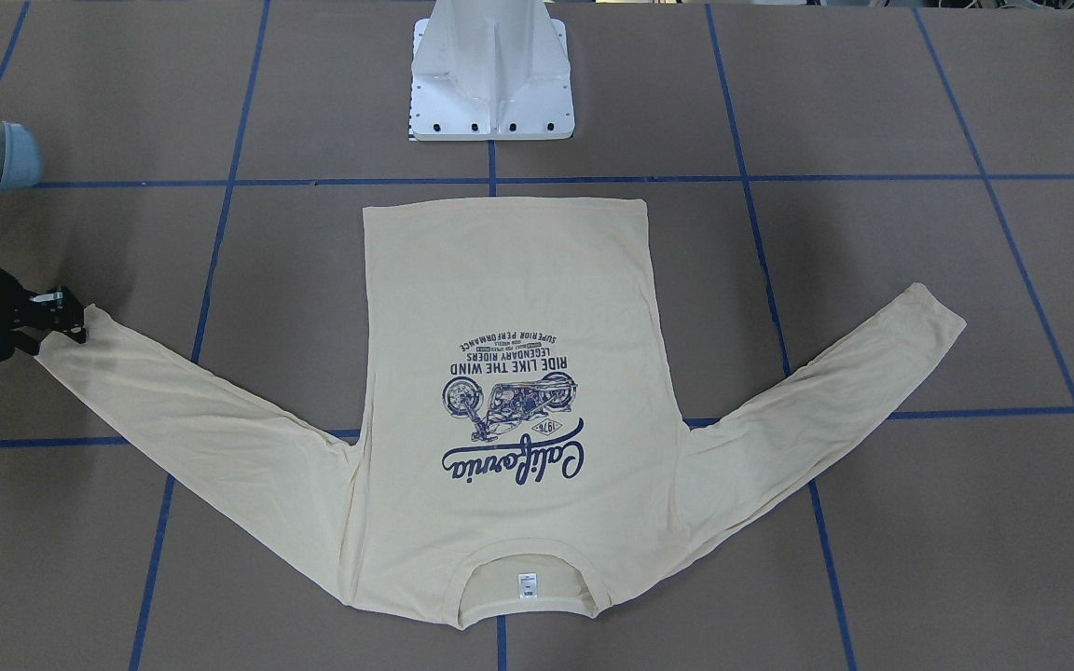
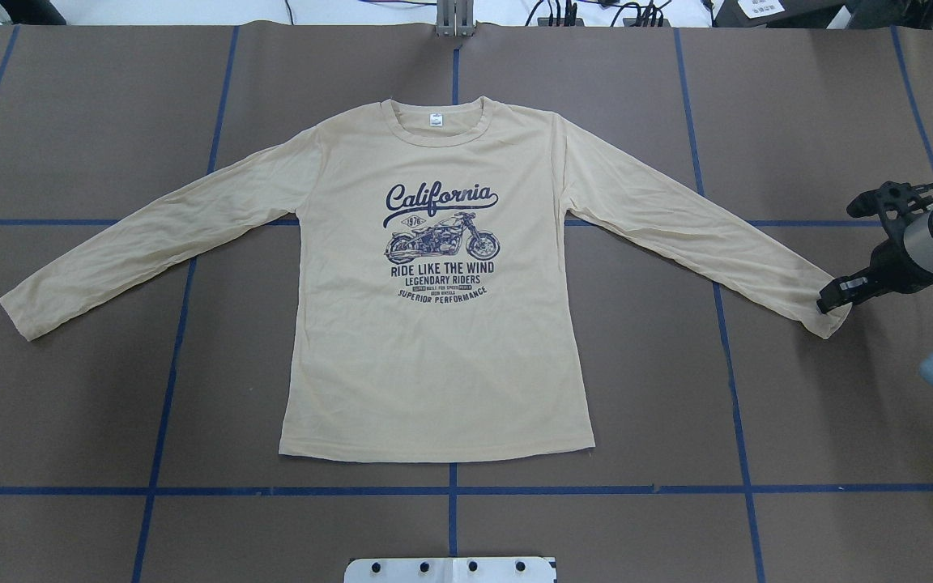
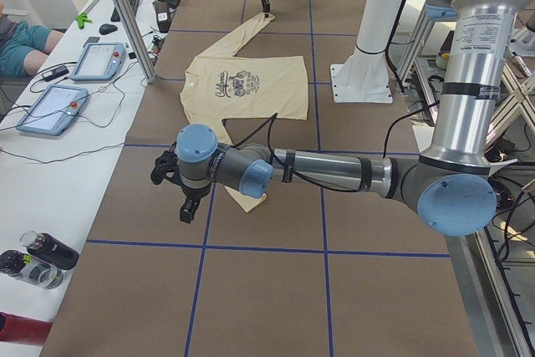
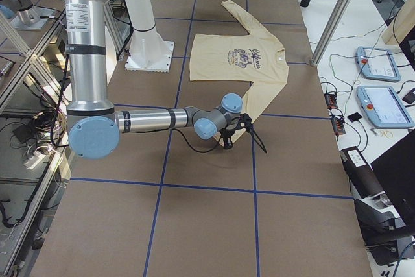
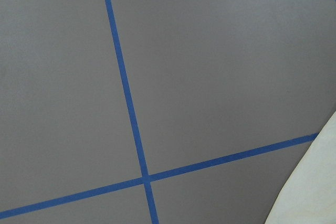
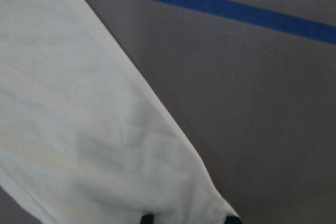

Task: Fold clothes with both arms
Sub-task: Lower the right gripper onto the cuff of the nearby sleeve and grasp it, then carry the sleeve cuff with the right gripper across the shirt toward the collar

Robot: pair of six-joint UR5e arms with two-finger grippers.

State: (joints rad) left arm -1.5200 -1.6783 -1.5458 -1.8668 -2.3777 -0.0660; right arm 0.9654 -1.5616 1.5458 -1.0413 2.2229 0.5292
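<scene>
The pale yellow long-sleeved shirt (image 2: pixel 434 340) lies flat and print-up on the brown table, both sleeves spread out, collar on the far side from the base. My right gripper (image 2: pixel 832 296) is low at the cuff of its sleeve (image 2: pixel 758 259), at the left edge of the front view (image 1: pixel 61 315). The right wrist view shows the two black fingertips (image 6: pixel 147 218) apart with the cuff (image 6: pixel 189 198) between them, so it is open. Only the exterior left view shows my left gripper (image 3: pixel 189 206), above the table beside the other cuff (image 3: pixel 244 200); I cannot tell its state.
The white pedestal base (image 1: pixel 492 84) stands at the hem side of the shirt. Blue tape lines (image 5: pixel 128 108) grid the table. A side bench holds two tablets (image 3: pixel 52 108) and bottles (image 3: pixel 40 255), with a seated person (image 3: pixel 21 43) behind. A metal post (image 3: pixel 125 14) rises at that edge.
</scene>
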